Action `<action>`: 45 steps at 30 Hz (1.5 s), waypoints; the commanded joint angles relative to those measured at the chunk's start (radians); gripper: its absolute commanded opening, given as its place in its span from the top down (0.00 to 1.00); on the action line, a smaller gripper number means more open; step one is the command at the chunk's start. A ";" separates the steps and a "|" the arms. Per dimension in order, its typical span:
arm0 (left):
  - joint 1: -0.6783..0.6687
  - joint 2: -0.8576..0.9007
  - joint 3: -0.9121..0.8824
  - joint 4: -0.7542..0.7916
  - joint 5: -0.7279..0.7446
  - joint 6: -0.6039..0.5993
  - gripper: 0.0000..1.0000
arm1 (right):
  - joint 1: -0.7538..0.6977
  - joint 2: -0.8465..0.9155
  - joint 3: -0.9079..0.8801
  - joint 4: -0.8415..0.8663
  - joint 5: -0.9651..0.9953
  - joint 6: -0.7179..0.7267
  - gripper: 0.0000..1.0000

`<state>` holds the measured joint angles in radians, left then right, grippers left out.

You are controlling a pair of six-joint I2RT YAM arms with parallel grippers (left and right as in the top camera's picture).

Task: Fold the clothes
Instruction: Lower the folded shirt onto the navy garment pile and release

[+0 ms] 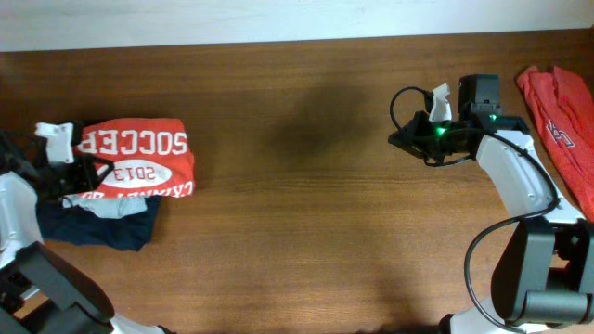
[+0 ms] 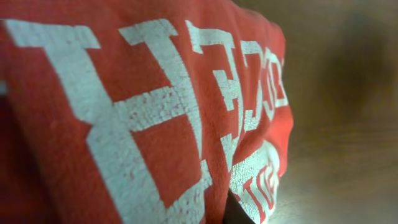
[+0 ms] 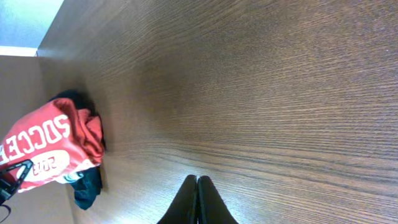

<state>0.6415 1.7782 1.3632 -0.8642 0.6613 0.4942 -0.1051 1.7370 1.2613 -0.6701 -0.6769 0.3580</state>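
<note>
At the left edge of the folded orange-red SOCCER 2013 T-shirt, which is laid on a crumpled dark navy garment, the left gripper is seen. Its fingers are pinched nearly shut (the wrist view is filled by white lettering). Well right of that shirt, the right gripper is seen over the bare wooden table, fingers pressed together on nothing, and farther right a second orange-red T-shirt is seen bunched.
</note>
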 commanded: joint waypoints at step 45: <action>-0.096 0.121 0.233 -0.185 -0.379 -0.314 0.99 | 0.000 -0.021 0.010 -0.027 0.035 -0.002 0.96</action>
<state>0.5709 1.8984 1.7351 -1.1416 0.3866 0.2314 -0.1051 1.7370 1.2613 -0.6849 -0.6510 0.3599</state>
